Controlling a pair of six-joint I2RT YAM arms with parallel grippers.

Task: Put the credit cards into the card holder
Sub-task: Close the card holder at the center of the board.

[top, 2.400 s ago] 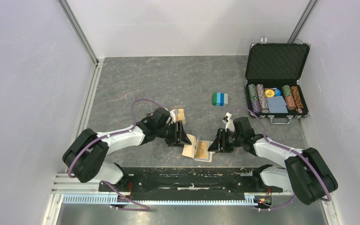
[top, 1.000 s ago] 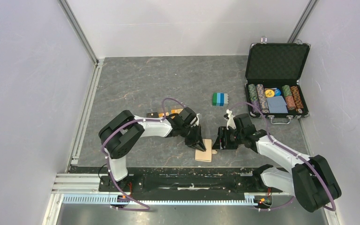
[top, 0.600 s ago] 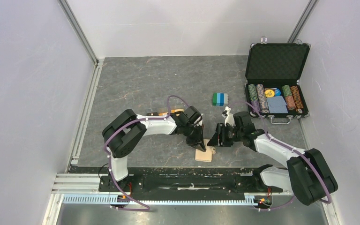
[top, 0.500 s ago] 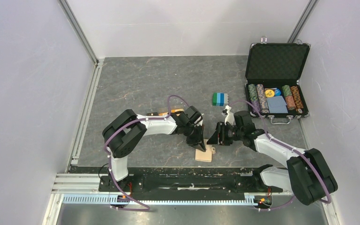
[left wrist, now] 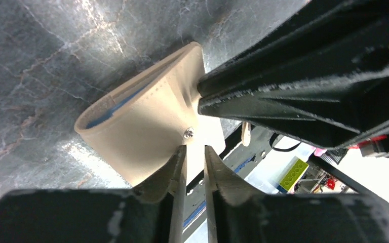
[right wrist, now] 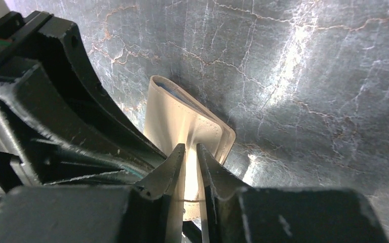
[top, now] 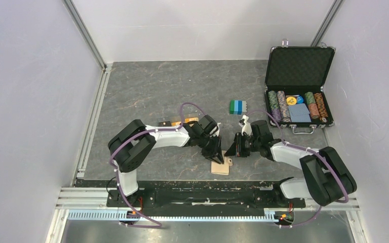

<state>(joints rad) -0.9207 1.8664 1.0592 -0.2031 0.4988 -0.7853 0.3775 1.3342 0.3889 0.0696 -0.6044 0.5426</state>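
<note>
The tan card holder lies folded on the table near the front edge; its blue lining shows at one side in the left wrist view. My left gripper has its jaws almost together, tips against the cover beside the metal snap. My right gripper faces it from the right, shut with its fingertips at the holder's upper edge and the tan tab free beside them. An orange-gold credit card and a dark one lie behind the left arm.
A green-and-blue block stack stands behind the grippers. An open black chip case with rows of poker chips sits at the far right. Side walls and a metal rail border the table.
The card holder, open earlier, is now folded. My right gripper has moved in to its upper edge and closed its jaws. The left gripper stays at the holder.
</note>
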